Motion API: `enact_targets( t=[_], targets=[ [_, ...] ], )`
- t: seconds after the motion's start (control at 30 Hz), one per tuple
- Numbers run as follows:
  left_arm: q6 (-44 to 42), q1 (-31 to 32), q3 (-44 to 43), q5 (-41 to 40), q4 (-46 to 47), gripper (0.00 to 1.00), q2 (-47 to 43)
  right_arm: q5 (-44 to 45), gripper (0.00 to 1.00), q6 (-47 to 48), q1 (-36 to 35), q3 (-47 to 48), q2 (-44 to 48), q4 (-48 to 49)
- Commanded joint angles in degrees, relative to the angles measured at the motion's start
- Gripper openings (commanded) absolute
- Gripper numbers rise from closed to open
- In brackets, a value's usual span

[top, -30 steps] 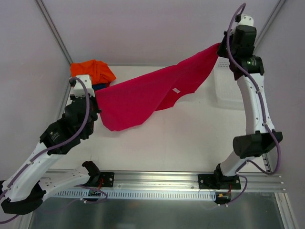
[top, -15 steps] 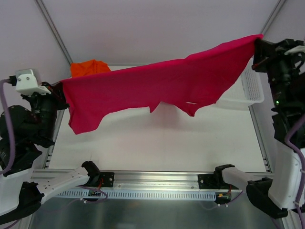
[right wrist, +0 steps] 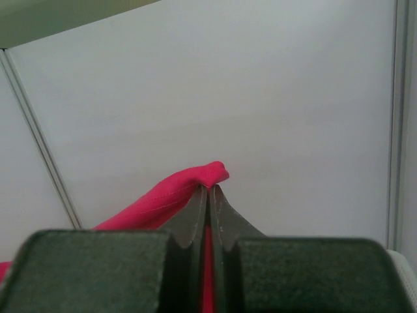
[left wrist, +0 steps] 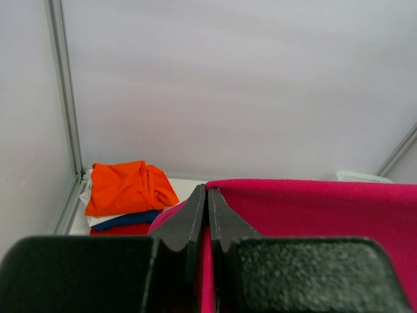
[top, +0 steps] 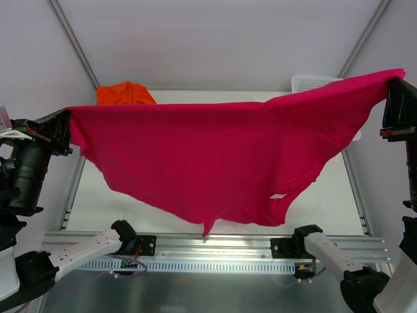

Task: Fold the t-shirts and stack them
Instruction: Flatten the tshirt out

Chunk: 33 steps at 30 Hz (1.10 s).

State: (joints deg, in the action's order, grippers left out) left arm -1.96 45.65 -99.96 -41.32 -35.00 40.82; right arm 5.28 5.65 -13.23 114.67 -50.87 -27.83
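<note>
The magenta-pink t-shirt hangs spread wide in the air above the surface, stretched between the two arms like a sheet. In the top view the left pincer sits at 9 o'clock and grips one corner of the cloth. The right pincer sits near 2 o'clock at the frame's edge and grips the opposite corner, somewhat higher in the picture. The upper hem runs taut from one to the other. The rest of the cloth sags toward 6 o'clock, and its lowest tip reaches, in the picture, as far as the rail where the arm bases are bolted. A small white label shows on the cloth near 5 o'clock.

The left wrist view shows that pincer's fingers pressed together with pink fabric pinched in the slit between them, the shirt spreading off toward 3 o'clock. The right wrist view shows much the same: fingers clamped, a pink fold poking out just above the tips at 12 o'clock, and cloth trailing down toward 8 o'clock.

At 11 o'clock in the top view, in the far left corner of the surface, lies the orange t-shirt, folded. Seen from the left wrist it tops a stack, with the dark blue t-shirt beneath it and the red t-shirt at the bottom. This pile lies well apart from both pincers. A white mesh basket peeks over the pink hem at 1 o'clock
</note>
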Motion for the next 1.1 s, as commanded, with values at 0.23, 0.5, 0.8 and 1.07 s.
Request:
enact_targets(
  t=[0.23, 0.5, 0.8, 1.07],
  targets=[
    [-0.7, -0.6, 8.5, -5.5, 6.0, 0.0, 0.3, 1.1, 0.0, -2.3, 0.0, -8.7, -5.2, 6.5],
    [0.8, -0.6, 26.7, -8.1, 15.0, 0.0, 4.8, -1.3, 0.0, -4.8, -0.4, -23.1, -14.1, 11.4],
    [3.4, -5.8, 35.7, -5.2, 23.6, 0.0, 15.0, -0.7, 0.0, -3.8, -1.1, -33.0, -22.3, 15.9],
    [3.7, -12.8, 37.5, -1.1, 28.1, 0.0, 24.6, -0.4, 0.0, -2.9, -1.2, -33.1, -31.3, 17.5]
  ],
)
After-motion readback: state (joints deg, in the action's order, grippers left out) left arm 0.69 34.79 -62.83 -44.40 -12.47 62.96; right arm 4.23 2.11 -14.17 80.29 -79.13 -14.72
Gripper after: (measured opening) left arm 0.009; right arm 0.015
